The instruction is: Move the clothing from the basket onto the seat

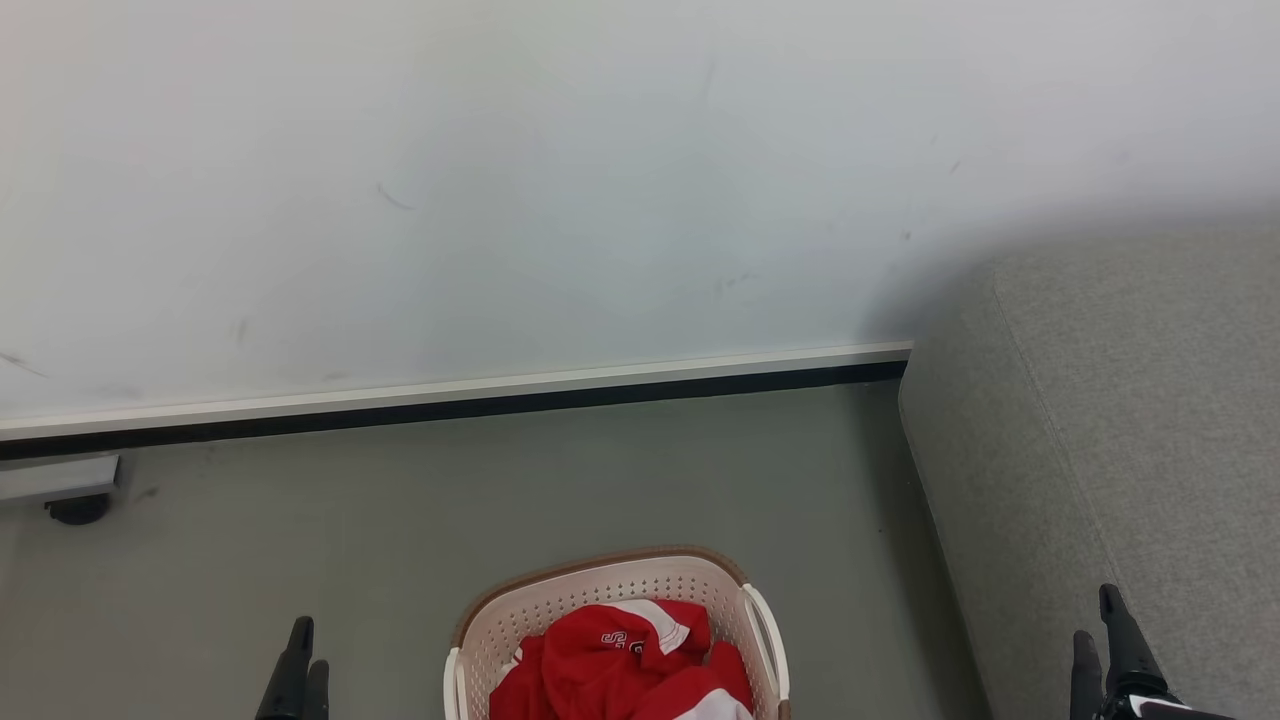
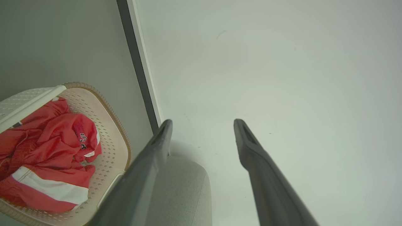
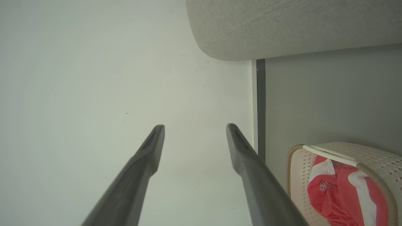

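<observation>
Left tool spread empty; crumpled red clothing lies in perforated basket.

A big pale wall is standing at the far side, showing a few small dark marks. A white strip is running along its bottom, with a black strip just under it. A grey floor is lying nearer. Far left, a grey bar is sitting on a round black foot.
</observation>
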